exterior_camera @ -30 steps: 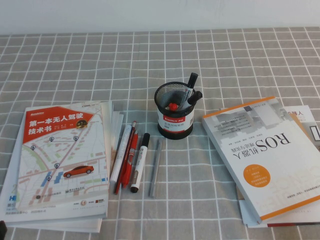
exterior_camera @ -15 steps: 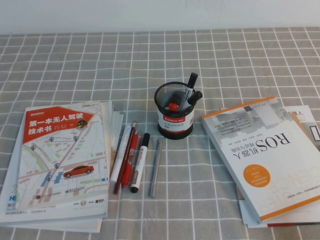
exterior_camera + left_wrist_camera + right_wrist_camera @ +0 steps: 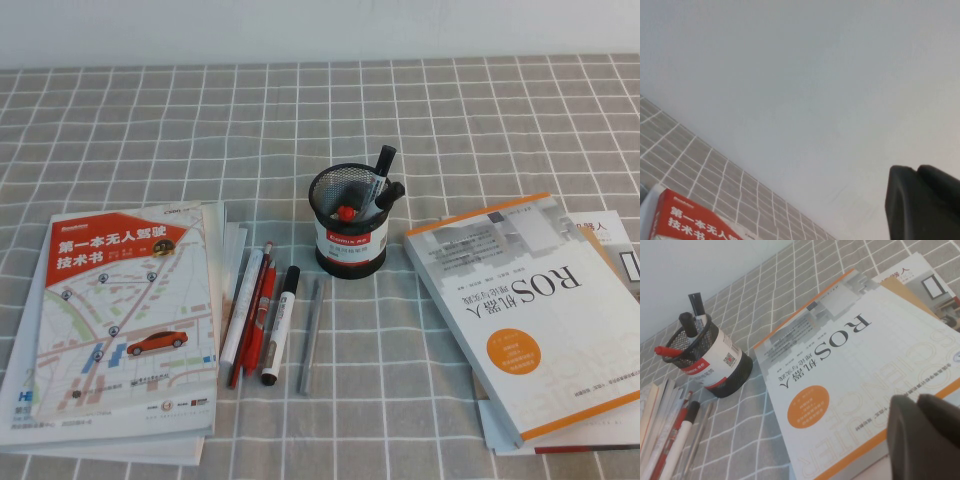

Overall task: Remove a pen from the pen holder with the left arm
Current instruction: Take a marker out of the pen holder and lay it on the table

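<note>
At the left of the grey checked worktop (image 3: 450, 100) lies a stack of books (image 3: 120, 310), the top one with a red-and-white map cover. The left gripper (image 3: 918, 175) shows only in its own wrist view, clenched on nothing, held off the cloth and facing the pale wall, with a corner of the red cover low in that view. Just beside the stack's right edge lies a row of loose pens (image 3: 262, 315): white, red, a black-capped marker and a grey one, all flat on the cloth. Further right, near the middle, stands the pen holder (image 3: 350, 225), a black mesh cup with a white-and-red label, upright. Two black markers (image 3: 383, 165) lean out of it toward the right, and a red-tipped pen (image 3: 346, 212) sits inside. To the right lies a white-and-orange ROS book (image 3: 530, 300) on top of other books. The right gripper (image 3: 919, 405) hangs over that book's near corner; whether it is released or clenched I cannot tell.
</note>
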You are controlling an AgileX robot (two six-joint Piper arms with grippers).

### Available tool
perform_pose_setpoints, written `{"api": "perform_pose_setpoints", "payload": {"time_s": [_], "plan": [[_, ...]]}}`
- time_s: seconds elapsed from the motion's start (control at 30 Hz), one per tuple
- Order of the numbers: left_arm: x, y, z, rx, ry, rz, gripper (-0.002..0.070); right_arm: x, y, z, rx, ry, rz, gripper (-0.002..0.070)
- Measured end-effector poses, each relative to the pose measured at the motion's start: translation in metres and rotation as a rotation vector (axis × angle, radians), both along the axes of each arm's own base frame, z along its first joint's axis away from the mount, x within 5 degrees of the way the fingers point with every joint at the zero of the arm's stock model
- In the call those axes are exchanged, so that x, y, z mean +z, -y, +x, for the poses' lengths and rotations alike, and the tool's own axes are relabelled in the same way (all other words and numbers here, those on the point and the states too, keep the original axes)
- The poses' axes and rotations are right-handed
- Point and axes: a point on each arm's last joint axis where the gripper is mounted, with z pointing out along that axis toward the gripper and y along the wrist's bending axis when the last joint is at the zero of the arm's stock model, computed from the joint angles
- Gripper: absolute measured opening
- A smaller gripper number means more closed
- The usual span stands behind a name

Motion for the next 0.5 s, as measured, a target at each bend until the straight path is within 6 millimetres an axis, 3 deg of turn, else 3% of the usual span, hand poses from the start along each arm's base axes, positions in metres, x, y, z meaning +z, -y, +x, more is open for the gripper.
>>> {"api": "perform_pose_setpoints", "payload": {"time_s": [0.23, 0.37, 0.43, 0.5], "plan": [[0.0, 0.0, 0.0, -0.013, -0.003, -0.062, -0.0002, 0.0, 0.0, 0.0, 0.0, 0.0, 0.0, -0.0013], [-0.001, 0.005, 0.0, -0.062, -0.099, -0.021, -0.0002, 0.0, 0.0, 0.0, 0.0, 0.0, 0.0, -0.0013], [0.006, 0.008, -0.003, -0.086, -0.143, 0.038, -0.0002, 0.0, 0.0, 0.0, 0.0, 0.0, 0.0, -0.0013], [0.029, 0.011, -0.004, -0.11, -0.231, 0.173, -0.0002, 0.0, 0.0, 0.0, 0.0, 0.0, 0.0, -0.0013]]}}
